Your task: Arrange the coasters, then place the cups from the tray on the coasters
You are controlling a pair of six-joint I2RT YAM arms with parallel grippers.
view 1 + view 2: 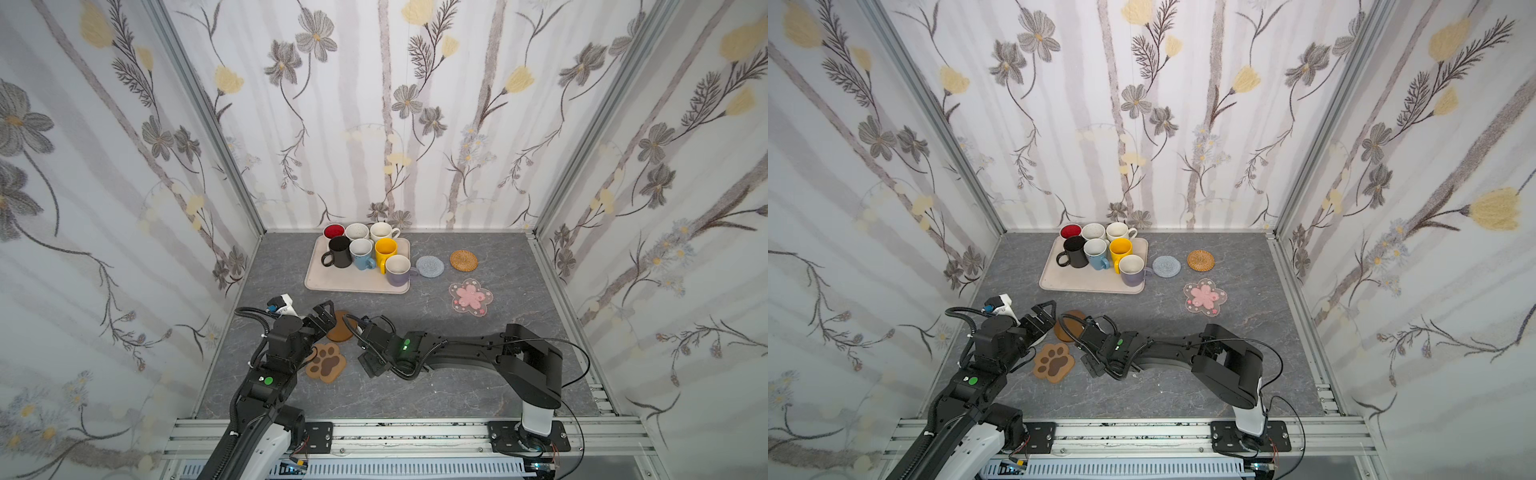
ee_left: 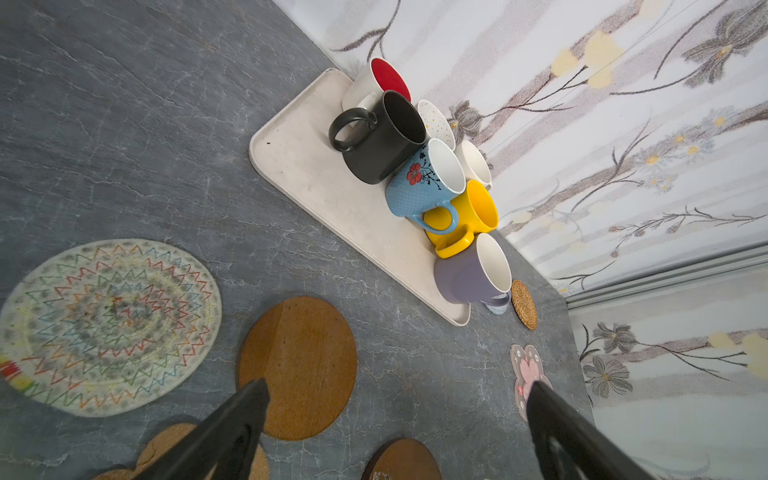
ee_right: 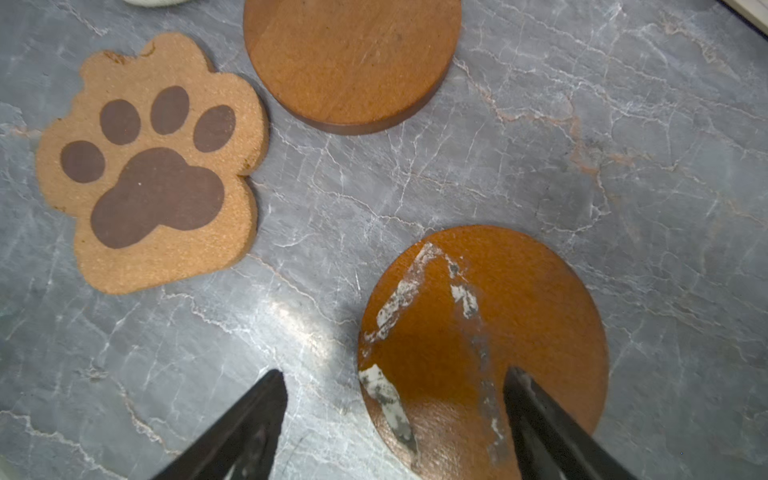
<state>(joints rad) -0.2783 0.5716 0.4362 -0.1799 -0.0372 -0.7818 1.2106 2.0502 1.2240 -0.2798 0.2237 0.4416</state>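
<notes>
The thing I am after is the amber-brown round wooden-looking coaster with whitish scuffed patches (image 3: 519, 299). It lies flat on the grey marbled tabletop (image 3: 623, 124) near the front, close to the brown cork paw-print coaster (image 3: 153, 166) and a second, clean amber-brown disc (image 3: 353, 62), and well apart from the beige rectangular tray (image 1: 332, 282) where the ceramic mugs (image 1: 365, 253) stand bunched at the back.

My right gripper (image 3: 395, 374) has its jaws apart. One finger is over the disc's face and the other over bare tabletop, so the rim sits between them; nothing is clamped. My left gripper (image 2: 399, 388) hangs spread wide and empty above the tabletop.

I judge this disc stiff, thin and light, so it will not bend or crush. With no gap beneath it, though, it will probably skate on the smooth surface rather than lift. The rim looks like the only hold: I would pinch across the edge, or tip it up against one finger. The polished face seems slippery, and the worn patches may give more bite.
</notes>
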